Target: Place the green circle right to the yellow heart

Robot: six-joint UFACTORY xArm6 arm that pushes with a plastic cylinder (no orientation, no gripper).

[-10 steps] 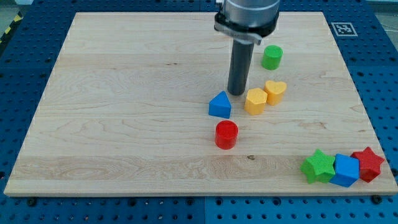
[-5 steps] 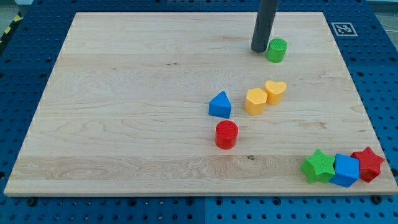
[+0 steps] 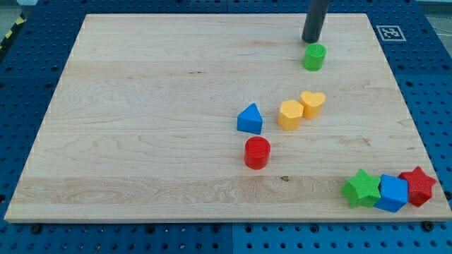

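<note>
1. The arm ends in a bare rod with no jaws to open or close, and it holds nothing. The tip (image 3: 311, 41) stands at the view's top, just above the green circle (image 3: 314, 57). Whether it touches the block cannot be told.
2. The green circle lies near the board's (image 3: 141, 106) top edge, well apart from the yellow heart (image 3: 313, 104), which sits below it in the view. A yellow block (image 3: 289, 114) touches the heart on its left.
3. The spot to the heart's right is bare wood.
4. In my judgement the step in hand is a push down the view. With the tip behind the circle's top edge, the line looks roughly right.
5. Advice: bias the contact toward the circle's upper left, so the block drifts rightward as it travels and clears the heart.
6. Risk: a straight downward push would run the circle into the heart and shift it.
7. Round blocks slip off a rod, so keep the push centred.
</note>
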